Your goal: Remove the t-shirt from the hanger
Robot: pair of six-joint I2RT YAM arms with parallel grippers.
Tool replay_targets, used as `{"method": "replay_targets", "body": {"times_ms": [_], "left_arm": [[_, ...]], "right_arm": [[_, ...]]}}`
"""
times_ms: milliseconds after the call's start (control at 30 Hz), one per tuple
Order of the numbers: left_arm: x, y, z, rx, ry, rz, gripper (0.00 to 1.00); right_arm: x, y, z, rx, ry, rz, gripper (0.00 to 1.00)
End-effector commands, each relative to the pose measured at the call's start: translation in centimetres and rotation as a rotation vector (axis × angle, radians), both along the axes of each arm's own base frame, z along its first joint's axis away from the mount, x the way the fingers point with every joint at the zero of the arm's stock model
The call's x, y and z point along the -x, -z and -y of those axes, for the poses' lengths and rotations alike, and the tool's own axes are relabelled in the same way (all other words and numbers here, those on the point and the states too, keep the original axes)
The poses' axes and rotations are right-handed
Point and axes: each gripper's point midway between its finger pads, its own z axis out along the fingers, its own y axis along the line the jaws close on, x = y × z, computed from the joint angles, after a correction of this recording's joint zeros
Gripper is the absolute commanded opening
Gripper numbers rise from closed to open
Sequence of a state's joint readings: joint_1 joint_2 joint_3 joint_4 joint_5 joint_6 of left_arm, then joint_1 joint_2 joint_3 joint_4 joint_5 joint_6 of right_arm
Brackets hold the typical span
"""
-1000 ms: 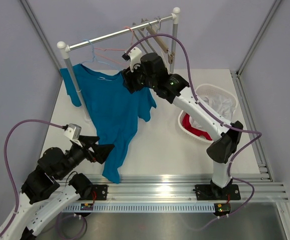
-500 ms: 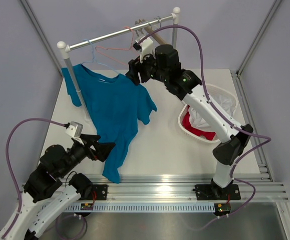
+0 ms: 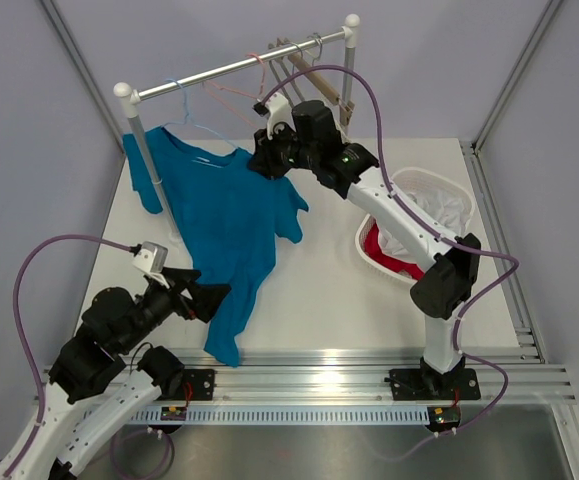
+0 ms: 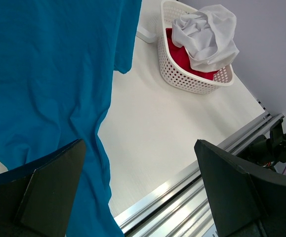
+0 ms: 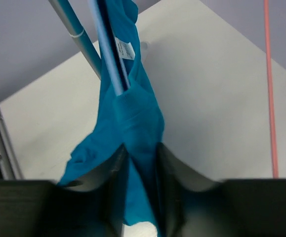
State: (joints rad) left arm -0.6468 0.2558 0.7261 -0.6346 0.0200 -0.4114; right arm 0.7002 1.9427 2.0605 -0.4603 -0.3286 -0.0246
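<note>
The right gripper (image 5: 140, 148) is clamped on the bunched shoulder of a teal cotton t-shirt (image 3: 224, 215). The shirt hangs on a pale blue wire hanger (image 5: 104, 47) from a silver metal rail (image 3: 234, 68). The left gripper (image 4: 138, 145) gapes wide and empty near the hem, with a white perforated plastic basket (image 4: 197, 89) beyond.

In the right wrist view the right gripper (image 5: 142, 160) shows only as dark, blurred fingers (image 5: 114, 175) cut off by the bottom edge, and the hanger (image 5: 104, 47) bar vanishes into the bunched t-shirt (image 5: 133, 113). From above, the wrist hides those fingertips. In the left wrist view the white cloth (image 4: 207, 34) covers most of the red garment (image 4: 178, 55) in the basket (image 4: 197, 89).
</note>
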Motion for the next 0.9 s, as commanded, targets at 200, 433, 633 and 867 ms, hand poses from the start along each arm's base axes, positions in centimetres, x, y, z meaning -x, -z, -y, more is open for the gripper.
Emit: {"method": "replay_targets", "body": {"times_ms": [200,433,633,867], "left_arm": [[-1.9,-3.3,-2.1,0.092,-0.181,0.049,0.99],[-2.9,-9.2,-0.7,0.217,-0.161,0.107,0.99],[-4.0,-13.2,0.6,0.305,-0.147,0.140,0.99],[-6.0,-16.8,1.0,0.409,-0.194,0.177,0.99]], "right_arm": [[2.5,-5.2,-2.4,-0.110,0.074,0.168,0.00],[4.3,-10.0,-0.8,-0.245,0.278,0.341,0.00],[5.2,-9.5,0.9,-0.306,0.336,0.341,0.00],[5.6,-8.7,0.3,-0.345,0.328,0.300,0.00]]}}
